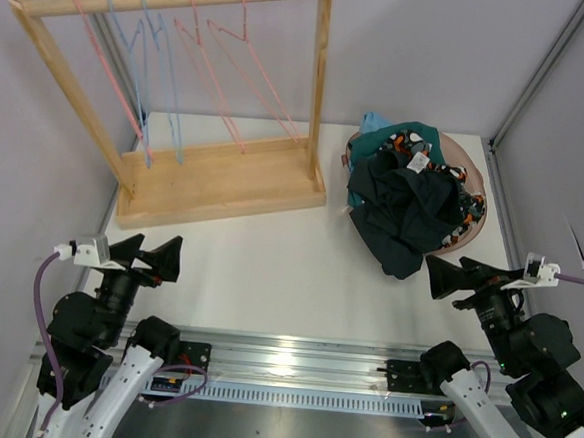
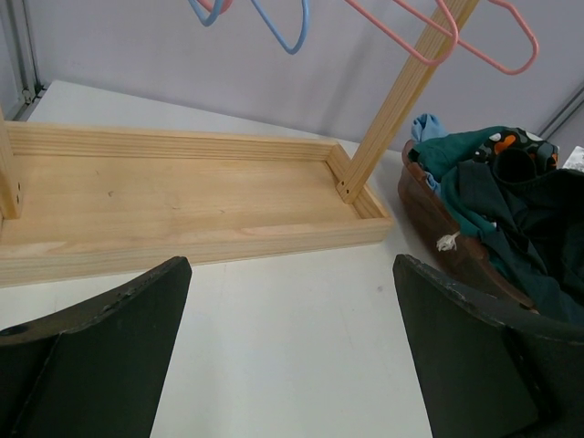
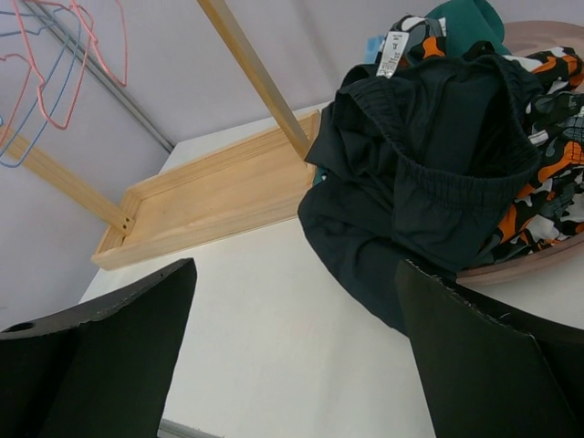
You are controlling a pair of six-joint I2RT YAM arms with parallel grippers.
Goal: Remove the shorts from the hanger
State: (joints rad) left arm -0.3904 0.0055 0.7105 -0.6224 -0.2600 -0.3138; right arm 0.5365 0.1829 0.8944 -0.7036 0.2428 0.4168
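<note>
White table (image 1: 270, 248) underneath everything, broadest surface in view. Pale wooden rack (image 1: 225, 179) next in size, standing at the far left of it: tray-like base, two uprights, round rail across the top. Hung along that rail, pink hangers (image 2: 427, 58) and blue hangers (image 2: 292, 47), all bare.

To the right, well apart from the rack's base, a round brownish basket (image 1: 479, 172) heaped with the shorts (image 1: 414, 188). Topmost and biggest of the heap, black shorts (image 1: 403, 212): crumpled, spilling over the near rim onto the tabletop, elastic waistband turned up toward the right wrist camera. Under and behind those, orange-black-white patterned shorts (image 1: 414, 143), showing at the far side and along the right edge of the pile. Dark teal shorts (image 1: 383, 140) at the far left of the heap. Only a corner of light blue shorts (image 1: 372, 120), poking out at the very back.

Left gripper (image 1: 149, 252) high over the near left of the table, aimed toward the rack's base, fingers spread wide, nothing between. Right gripper (image 1: 463, 278) high at the near right, just short of the black cloth's overhang, fingers likewise wide apart, touching no fabric.

Smallest, a white label (image 3: 394, 50) sticking up beside the patterned cloth, print too fine to read.
</note>
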